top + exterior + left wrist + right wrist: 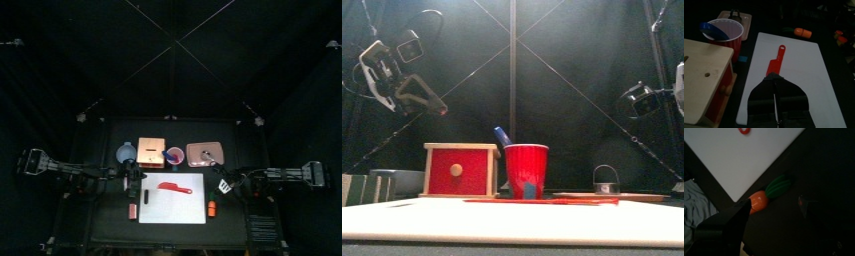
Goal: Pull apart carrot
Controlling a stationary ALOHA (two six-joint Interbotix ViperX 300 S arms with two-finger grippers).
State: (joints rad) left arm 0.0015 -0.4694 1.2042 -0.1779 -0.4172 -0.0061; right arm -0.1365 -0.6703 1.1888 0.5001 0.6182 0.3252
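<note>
- Carrot [759,201]: a stubby, smooth, bright-orange piece with a green leafy end, lying on the dark tabletop just off the edge of the white board [747,163]. In the top view it [210,208] sits beside the board's right edge, near the front.
- Right gripper [734,230]: jaws spread wide and holding nothing. Only one blurred black jaw shows clearly in its wrist view, with the carrot just beyond its tip and not touching it. From above, the gripper [227,186] hangs off the board's right side, with the carrot near it toward the table's front.
- Left gripper [776,102]: black jaws pressed together with nothing between them, hovering over the board. The carrot [803,32] lies well ahead of it, past the board's far corner.
- Board [175,197]: flat, white, matte rectangle.
- Red piece [775,60]: long, flat, glossy, with a small hole at its narrow end, lying on the board straight ahead of the left gripper's tips.
- Cup [527,171]: red, glossy, tapered, white inside, with a blue item leaning in it.
- Box [461,169]: pale wood with a red front and a round wooden knob, just beside the cup.
- Small dark padlock-shaped thing [604,184] with a loop on top, right of the cup in the front view.
</note>
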